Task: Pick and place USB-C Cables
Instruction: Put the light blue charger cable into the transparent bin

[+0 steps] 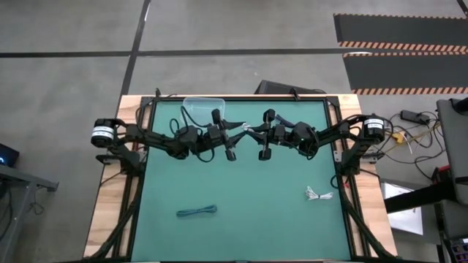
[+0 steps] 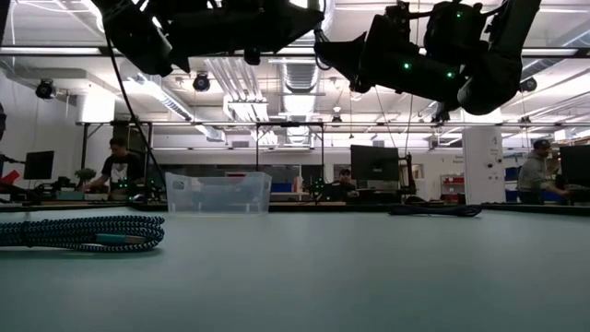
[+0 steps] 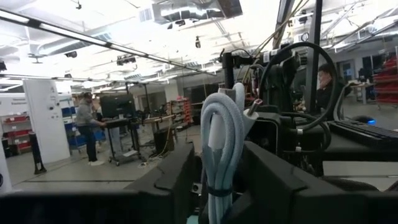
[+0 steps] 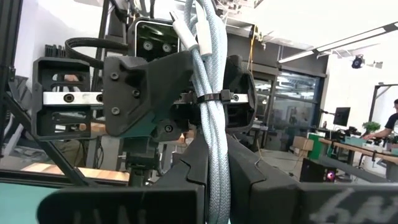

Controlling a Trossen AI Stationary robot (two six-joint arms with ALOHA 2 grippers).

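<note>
High view: you have both arms meeting over the far middle of the counter [image 1: 241,219]. The left pincer [image 1: 231,143] and right pincer [image 1: 262,143] face each other with a pale cable bundle [image 1: 247,130] between them. The teal cable [image 1: 197,212] lies near the counter's near-left edge, a white cable [image 1: 319,193] near its right edge, and a clear bin [image 1: 203,109] sits at the far edge.

Low view: the teal cable [image 2: 88,232], bin and a dark cable bundle show on the counter; both arms hang well above it.

Left wrist view: the pale bundle [image 3: 222,155] stands between your left fingers [image 3: 171,177], which are part open; contact looks likely but I cannot confirm it.

Right wrist view: your right pincer [image 4: 211,180] is clamped on the bundle [image 4: 210,124], and a black tie [image 4: 214,98] shows here.

Handling: light, soft, braided, so it will flop. Take it across the tied middle.
</note>
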